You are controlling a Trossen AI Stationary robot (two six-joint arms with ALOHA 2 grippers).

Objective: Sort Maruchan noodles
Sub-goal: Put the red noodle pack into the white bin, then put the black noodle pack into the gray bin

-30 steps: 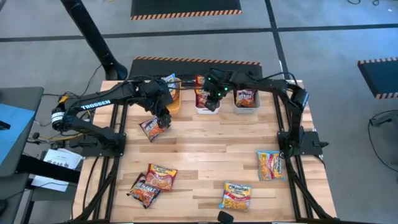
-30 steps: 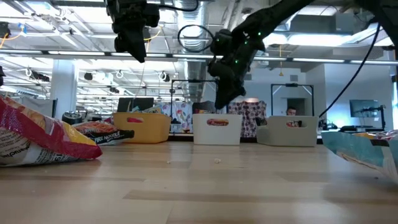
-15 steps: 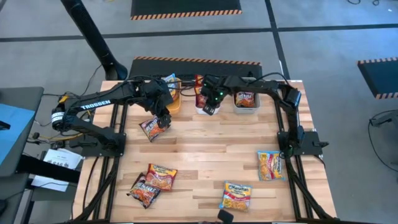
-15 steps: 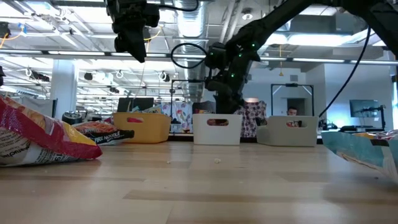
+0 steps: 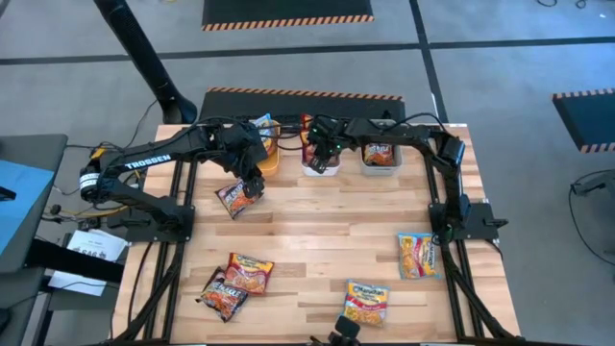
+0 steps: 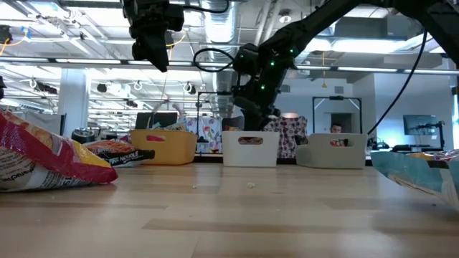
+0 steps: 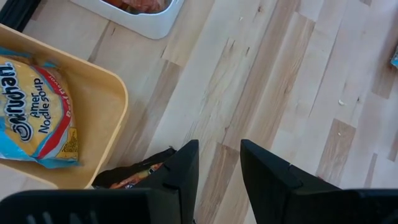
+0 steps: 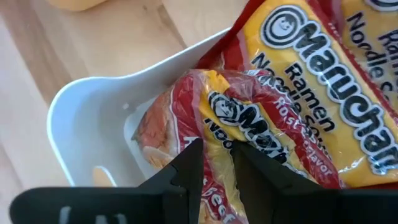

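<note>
The right gripper hangs low over the white bin at the far edge of the bench, its fingers slightly apart and empty, just above a red-orange packet that lies crumpled inside on top of a second of the same kind; the pose suggests a drop-off into the bin kept for that flavour. The left gripper hovers beside the orange bin, fingers parted with only bare wood between them. A dark red-black packet lies on the bench just under and beside it, probably the next pick. A yellow-and-blue packet rests in the orange bin, and the grey bin holds another packet.

Four Maruchan noodles packets lie unsorted toward the near edge of the bench: two overlapping at the left, one near the middle and one by the right arm's base. The bench is pale butcher-block wood. Beyond it, the low view shows an open workshop with ceiling ducts and strip lights.
</note>
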